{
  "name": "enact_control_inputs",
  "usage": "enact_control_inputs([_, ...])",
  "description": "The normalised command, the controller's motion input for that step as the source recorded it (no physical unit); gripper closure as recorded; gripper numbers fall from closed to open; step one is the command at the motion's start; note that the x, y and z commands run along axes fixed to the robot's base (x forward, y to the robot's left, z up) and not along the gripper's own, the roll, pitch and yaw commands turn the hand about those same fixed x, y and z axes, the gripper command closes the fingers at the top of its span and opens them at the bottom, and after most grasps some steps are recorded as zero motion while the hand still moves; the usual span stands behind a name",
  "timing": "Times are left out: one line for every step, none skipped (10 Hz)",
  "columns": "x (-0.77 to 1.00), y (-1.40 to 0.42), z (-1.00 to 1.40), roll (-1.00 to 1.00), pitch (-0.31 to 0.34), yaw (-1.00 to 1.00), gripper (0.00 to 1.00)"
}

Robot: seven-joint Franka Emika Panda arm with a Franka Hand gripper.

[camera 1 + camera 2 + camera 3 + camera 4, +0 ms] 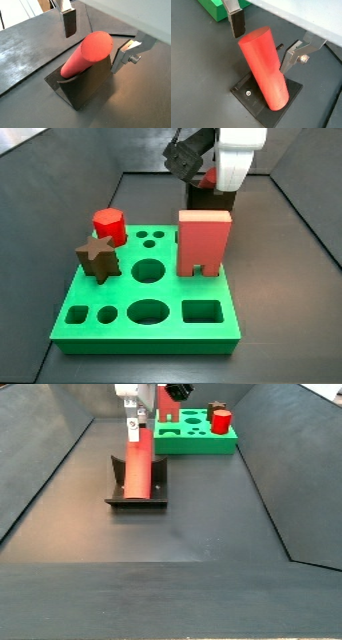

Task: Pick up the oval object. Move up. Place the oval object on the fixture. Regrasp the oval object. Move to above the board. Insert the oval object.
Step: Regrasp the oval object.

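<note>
While the oval object (pixel 263 67) is leaning tilted in the fixture (pixel 256 102), my gripper (pixel 263 46) is standing open around its upper end, one finger (pixel 236 23) on each side, and in both wrist views a gap is showing between each dark pad and the rod, so I am not gripping anything. The fixture is holding that one piece only: its lower end is sitting against the dark base plate and its length is resting along the bracket, as a side view (pixel 138 464) is showing. The rod is smooth, matte, light red, with a flat end and a flattened-round cross-section; the fixture is dark, flat-plated, with one small screw head visible on its base. The board (pixel 150 303) is lying well apart from the fixture on the dark grey floor; it is a bright green slab with cut holes of round, square and oval outline. Three pieces are standing in it: one short red peg (pixel 108 225), one brown star-shaped peg (pixel 96 255) just beside it, and one wide red two-legged block (pixel 205 241). I am counting about seven holes left open in that side view. My two fingers are showing as flat silver plates, the other (pixel 294 54) carrying a bolt.
</note>
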Motion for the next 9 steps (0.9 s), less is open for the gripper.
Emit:
enact_control_inputs([0.09,-0.01,0.0,-0.05,0.232,0.06,0.0])
enact_control_inputs([0.09,-0.01,0.0,-0.05,0.232,0.06,0.0])
enact_control_inputs([0.09,-0.01,0.0,-0.05,0.232,0.06,0.0])
enact_control_inputs([0.09,-0.01,0.0,-0.05,0.232,0.06,0.0])
enact_control_inputs([0.09,-0.01,0.0,-0.05,0.232,0.06,0.0])
enact_control_inputs([0.09,-0.01,0.0,-0.05,0.232,0.06,0.0])
enact_control_inputs([0.09,-0.01,0.0,-0.05,0.232,0.06,0.0])
enact_control_inputs([0.09,-0.01,0.0,-0.05,0.232,0.06,0.0])
enact_control_inputs([0.09,-0.01,0.0,-0.05,0.232,0.06,0.0])
